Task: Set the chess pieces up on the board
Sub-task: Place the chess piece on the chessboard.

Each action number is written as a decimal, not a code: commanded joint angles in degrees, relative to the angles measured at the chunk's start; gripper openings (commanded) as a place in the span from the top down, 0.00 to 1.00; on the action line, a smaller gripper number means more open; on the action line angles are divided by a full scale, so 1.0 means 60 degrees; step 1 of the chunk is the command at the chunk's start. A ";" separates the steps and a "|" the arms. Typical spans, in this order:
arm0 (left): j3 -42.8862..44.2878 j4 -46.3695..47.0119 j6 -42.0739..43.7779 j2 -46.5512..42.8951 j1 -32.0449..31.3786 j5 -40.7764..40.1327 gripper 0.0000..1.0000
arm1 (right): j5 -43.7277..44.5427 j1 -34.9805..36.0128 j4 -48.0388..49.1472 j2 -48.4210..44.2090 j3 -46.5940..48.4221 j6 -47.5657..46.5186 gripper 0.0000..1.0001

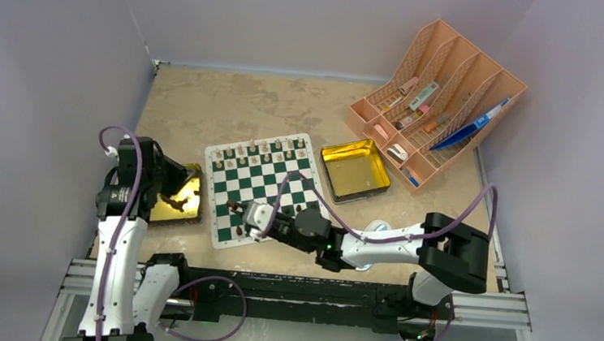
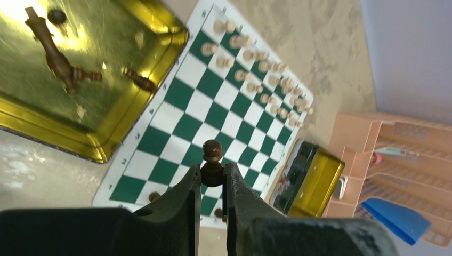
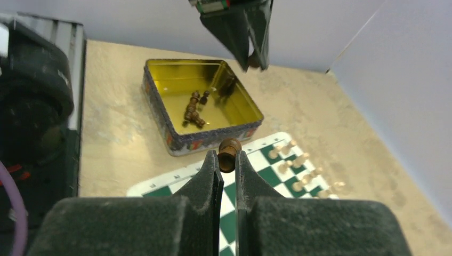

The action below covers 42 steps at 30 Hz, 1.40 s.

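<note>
Centrally on the worktop (image 1: 206,106) lies the board (image 1: 245,184), with the light pieces (image 1: 264,150) lined up in two ranks along its far edge, so that side appears complete. Left hand (image 2: 212,173): closed on a dark piece (image 2: 212,157), pinched low on the stem so that the rounded head stands clear beyond the fingertips. With its axis in line with the fingers, the head would presumably meet a square before the base. This hand hangs above the left tin (image 2: 106,69), which lies just beside the board's left edge and serves as the supply. Several loose dark pieces (image 2: 58,58) lie on their sides inside it. Right hand (image 3: 228,160): likewise clamped on a second dark piece (image 3: 229,148), gripped just below the head, over the near-left part of the board, a position judged to suit setting down on the near ranks. A few placed dark pieces (image 2: 153,196) stand on those ranks, but most of their squares are bare, so the dark side is judged well short of done. The right tin (image 1: 356,171), just beside the board's right edge, shows no pieces from above. The orange rack (image 1: 439,92), at the far right, plays no part in the task.
</note>
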 commanded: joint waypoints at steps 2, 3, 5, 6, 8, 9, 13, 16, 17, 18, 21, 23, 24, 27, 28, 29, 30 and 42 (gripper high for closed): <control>0.1617 0.0288 0.1830 -0.0889 0.0034 -0.2104 1.00 | 0.0679 0.0039 -0.3579 0.0258 0.2244 0.3626 1.00; 0.1761 0.0438 0.2193 -0.1121 0.0034 -0.2260 1.00 | 0.0544 0.0039 -0.4027 0.0408 0.2503 0.3932 1.00; 0.2003 0.0805 0.2899 -0.1601 0.0034 -0.2417 1.00 | 0.0328 0.0039 -0.4649 0.0764 0.2930 0.4615 1.00; 0.2078 0.1033 0.3260 -0.1862 0.0034 -0.2418 1.00 | 0.0277 0.0032 -0.5033 0.0932 0.3180 0.4860 1.00; 0.2317 0.1250 0.3849 -0.2205 0.0034 -0.2365 1.00 | 0.0304 0.0039 -0.5903 0.1323 0.3776 0.5381 1.00; 0.2564 0.1162 0.4076 -0.2194 0.0034 -0.2404 1.00 | 0.0347 0.0039 -0.6347 0.1548 0.4061 0.5624 1.00; 0.3162 0.1001 0.4418 -0.2158 0.0033 -0.3059 1.00 | 0.0361 0.0039 -0.8336 0.2618 0.5565 0.6182 1.00; 0.3329 0.1177 0.4713 -0.2337 0.0034 -0.4062 1.00 | 0.0402 0.0092 -0.9495 0.3362 0.6539 0.6383 1.00; 0.3398 0.1170 0.4761 -0.2361 0.0034 -0.4323 1.00 | 0.0502 0.0117 -0.9775 0.3581 0.6768 0.6432 1.00; 0.3459 0.1152 0.4795 -0.2364 0.0034 -0.4513 1.00 | 0.0611 0.0139 -1.0022 0.3753 0.6949 0.6466 1.00; 0.3535 0.1073 0.4842 -0.2386 0.0034 -0.4853 1.00 | 0.0851 0.0156 -1.0324 0.4111 0.7205 0.6554 1.00; 0.3474 0.1064 0.4811 -0.2428 0.0034 -0.4899 1.00 | 0.0845 0.0156 -1.0650 0.4327 0.7358 0.6579 1.00; 0.3443 0.1062 0.4788 -0.2447 0.0034 -0.4900 1.00 | 0.0837 0.0169 -1.0721 0.4415 0.7424 0.6575 1.00; 0.3384 0.1063 0.4677 -0.2446 0.0034 -0.4811 1.00 | 0.0855 0.0200 -1.0829 0.4607 0.7572 0.6576 1.00; 0.3368 0.1051 0.4638 -0.2442 0.0034 -0.4792 1.00 | 0.0850 0.0207 -1.0912 0.4677 0.7643 0.6571 1.00; 0.3373 0.1005 0.4576 -0.2442 0.0034 -0.4784 1.00 | 0.0862 0.0214 -1.0979 0.4732 0.7701 0.6579 1.00; 0.3385 0.0952 0.4515 -0.2427 0.0034 -0.4783 1.00 | 0.0880 0.0215 -1.1013 0.4786 0.7730 0.6579 1.00; 0.3264 0.0887 0.4412 -0.2484 0.0034 -0.4569 1.00 | 0.1198 0.0231 -1.1319 0.5071 0.8063 0.6603 1.00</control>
